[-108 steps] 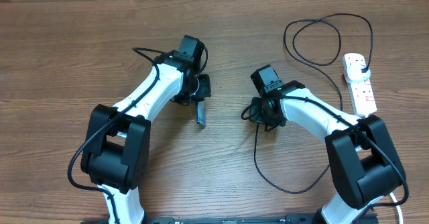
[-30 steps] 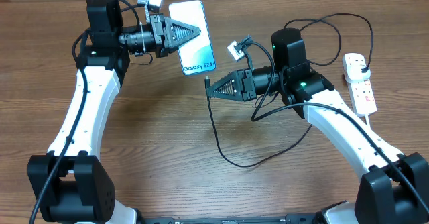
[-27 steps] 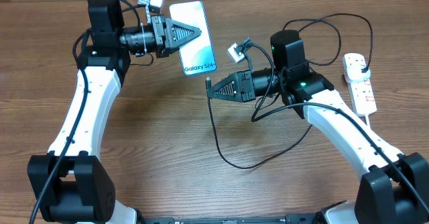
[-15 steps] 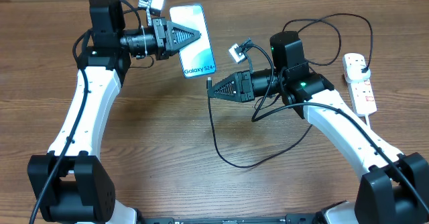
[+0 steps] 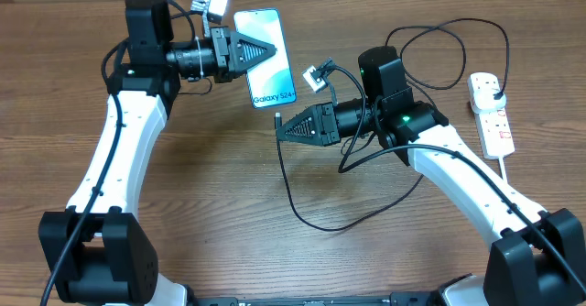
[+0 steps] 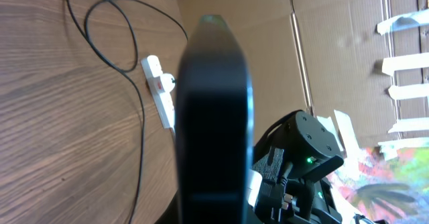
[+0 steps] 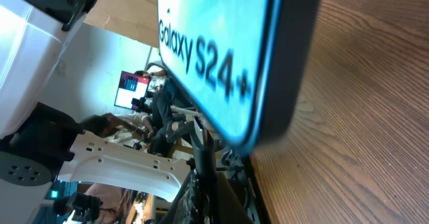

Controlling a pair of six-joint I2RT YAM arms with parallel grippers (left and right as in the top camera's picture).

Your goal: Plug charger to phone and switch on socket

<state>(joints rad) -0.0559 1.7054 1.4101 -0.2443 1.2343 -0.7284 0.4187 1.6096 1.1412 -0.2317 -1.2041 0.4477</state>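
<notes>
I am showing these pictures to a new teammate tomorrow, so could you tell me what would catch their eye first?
First, the phone, lifted off the table near the top centre with its light blue screen up, clamped in the left hand. Just below it in the overhead view, the right hand pinches the charger near its tip, pointed at the phone's lower end but not yet in. The white socket lies by the right edge.

We count one phone (image 5: pixel 275 81), one charger (image 5: pixel 286 180) and one socket (image 5: pixel 497 127). We also count two arms, a left arm (image 5: pixel 119 150) and a right arm (image 5: pixel 467 173), two grippers, a left gripper (image 5: pixel 267 49) and a right gripper (image 5: pixel 282 130), and one desk (image 5: pixel 229 224).
</notes>
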